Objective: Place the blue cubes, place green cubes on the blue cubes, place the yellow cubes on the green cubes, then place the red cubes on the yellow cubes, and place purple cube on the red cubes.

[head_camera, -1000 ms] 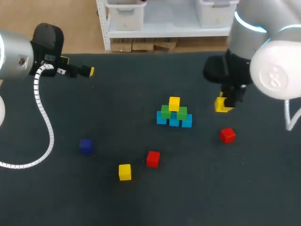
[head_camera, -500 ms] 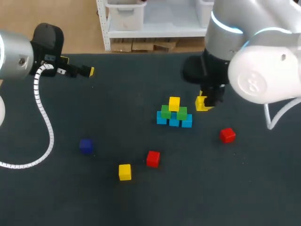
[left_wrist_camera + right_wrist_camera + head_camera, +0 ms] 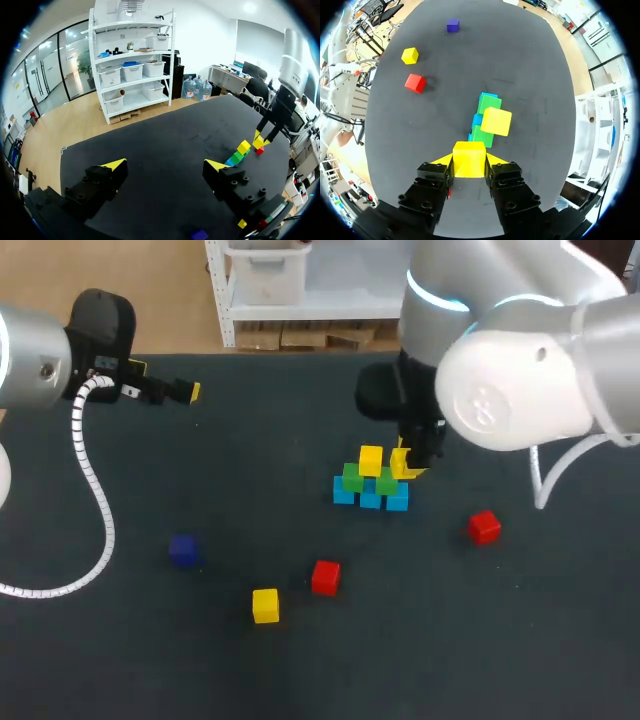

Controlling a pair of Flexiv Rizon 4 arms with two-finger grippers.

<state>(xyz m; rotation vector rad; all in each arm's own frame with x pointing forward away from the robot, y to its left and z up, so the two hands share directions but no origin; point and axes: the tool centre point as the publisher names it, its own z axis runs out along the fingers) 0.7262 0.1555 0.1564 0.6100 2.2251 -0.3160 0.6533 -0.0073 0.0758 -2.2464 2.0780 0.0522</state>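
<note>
- At the stack's right-hand end: right gripper (image 3: pixel 469 161) clamped on the held yellow cube (image 3: pixel 468 153), a finger on each side face.
- Agreed. Cube looks lifted off the table (image 3: pixel 200 640), just beside the stack (image 3: pixel 370 487).
- Stack make-up?
- Blue cubes (image 3: pixel 343 493) in a row at the base, green cubes (image 3: pixel 352 478) on them, one placed yellow cube (image 3: pixel 371 459) on top, near the middle.
- The bearing that matters?
- From the wrist, the row's long axis runs straight ahead of the fingers: near green first, placed yellow cube past it, a little off the fingers' line. Gripper stands in line with the row, at its near end.
- Judgement?
- Free landing looks to be the near green. Move calls for a short carry forward along the row, stopping shy of the placed one. Whether the two yellows touch now, cannot tell.
- Other arm?
- Left gripper (image 3: pixel 165 165) well apart, toward the table's far left, fingers spread wide, nothing between. Right arm is plainly nearer.
</note>
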